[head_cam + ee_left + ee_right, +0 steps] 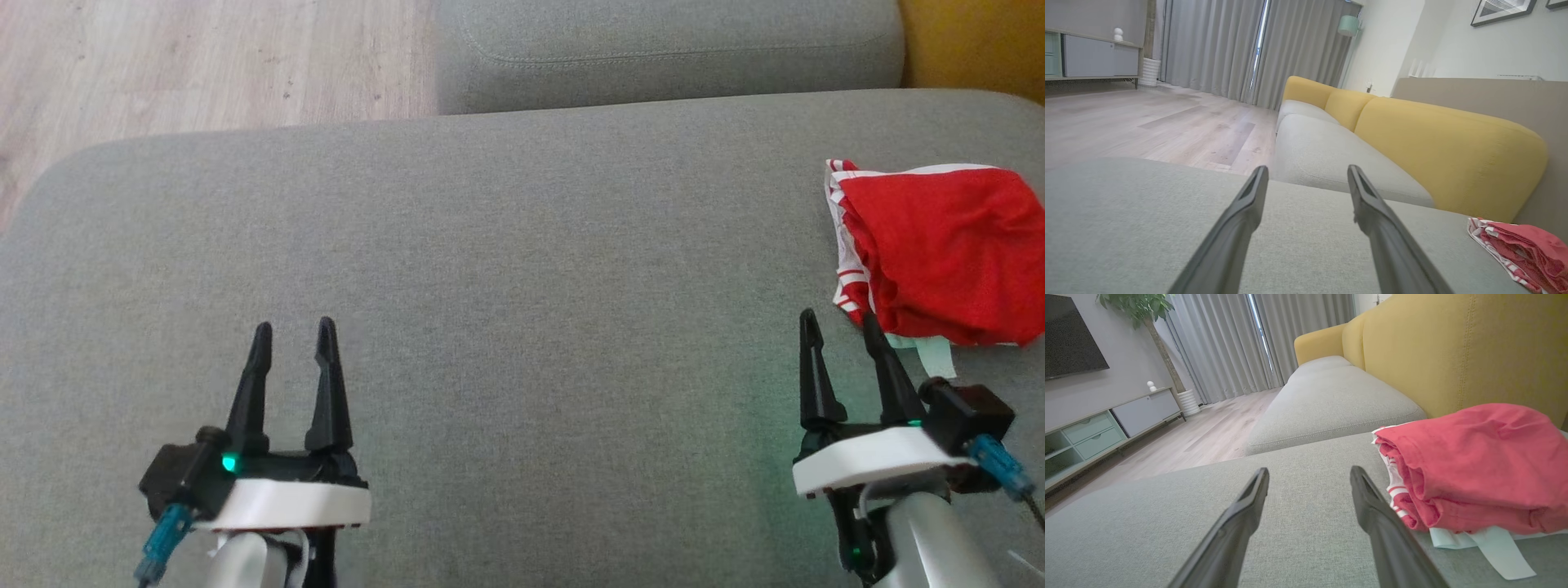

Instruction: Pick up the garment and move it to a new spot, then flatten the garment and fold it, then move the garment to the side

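Garment (939, 245): red, folded bundle with red-and-white striped trim, pale tag.

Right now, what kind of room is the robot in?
Most likely a living room in a home: there is a grey and yellow sofa, a television above a low cabinet, and long grey curtains.

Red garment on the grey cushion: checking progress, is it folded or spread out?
Folded, loosely: the red garment with striped trim lies as a compact bundle, layers stacked at its edge, on the grey sofa cushion.
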Controlling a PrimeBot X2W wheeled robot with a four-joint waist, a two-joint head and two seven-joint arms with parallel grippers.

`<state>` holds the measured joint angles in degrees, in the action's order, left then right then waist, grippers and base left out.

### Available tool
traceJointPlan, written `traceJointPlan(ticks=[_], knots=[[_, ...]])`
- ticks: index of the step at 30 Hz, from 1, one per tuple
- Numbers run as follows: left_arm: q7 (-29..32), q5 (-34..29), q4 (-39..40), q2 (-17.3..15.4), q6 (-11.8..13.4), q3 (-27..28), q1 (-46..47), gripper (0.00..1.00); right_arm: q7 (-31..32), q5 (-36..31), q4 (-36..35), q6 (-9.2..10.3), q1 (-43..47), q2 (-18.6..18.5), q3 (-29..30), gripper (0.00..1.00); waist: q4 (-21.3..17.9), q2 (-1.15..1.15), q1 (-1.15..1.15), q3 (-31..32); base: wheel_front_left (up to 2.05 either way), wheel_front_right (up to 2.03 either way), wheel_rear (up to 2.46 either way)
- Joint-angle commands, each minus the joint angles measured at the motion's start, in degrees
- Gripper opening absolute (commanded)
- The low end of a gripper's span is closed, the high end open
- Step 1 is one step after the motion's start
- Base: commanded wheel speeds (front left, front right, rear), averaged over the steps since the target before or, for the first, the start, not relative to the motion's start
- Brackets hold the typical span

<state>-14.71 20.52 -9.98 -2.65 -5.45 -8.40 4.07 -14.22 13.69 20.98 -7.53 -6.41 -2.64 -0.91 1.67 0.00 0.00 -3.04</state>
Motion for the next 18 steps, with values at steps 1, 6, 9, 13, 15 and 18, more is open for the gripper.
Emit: traceJointPlan(ticks=[1,6,9,13,15,18], knots=[[-0.29,-0.22,1.81,-0.22,0.19,2.32,0.83,1.0,-0.75,0.35,-2.09,0.04,-1.41,-0.25,-1.16,1.0,-0.02,0.0,0.0,-0.01,0.0,0.0,0.0],[-0.29,0.26,0.97,-0.22,0.3,1.97,0.75,1.0,-0.76,-0.03,-3.13,0.04,-1.19,-0.24,-0.93,1.0,-0.04,0.0,0.0,-0.02,0.0,0.0,0.0],[-0.29,1.21,0.22,-0.22,0.49,2.18,0.9,1.0,-0.76,-0.1,-3.32,0.04,-1.02,-0.24,-1.04,1.0,-0.09,0.0,0.0,0.04,0.0,0.0,0.0],[-0.29,0.91,-0.17,-0.22,0.61,2.48,1.17,1.0,-0.77,-0.01,-3.59,0.04,-0.91,-0.24,-1.23,1.0,-0.16,0.0,0.0,0.01,0.0,0.0,0.0],[-0.29,1.48,-0.28,-0.22,1.03,2.84,1.14,1.0,-0.77,0.07,-3.77,0.04,-0.91,-0.24,-1.39,1.0,-0.25,0.0,0.0,-0.03,0.0,0.0,0.0],[-0.29,1.95,-0.34,-0.22,1.27,3.27,1.14,1.0,-0.77,0.25,-3.97,0.04,-0.92,-0.24,-1.52,1.0,-0.32,0.0,0.0,-0.13,0.0,0.0,0.0]])
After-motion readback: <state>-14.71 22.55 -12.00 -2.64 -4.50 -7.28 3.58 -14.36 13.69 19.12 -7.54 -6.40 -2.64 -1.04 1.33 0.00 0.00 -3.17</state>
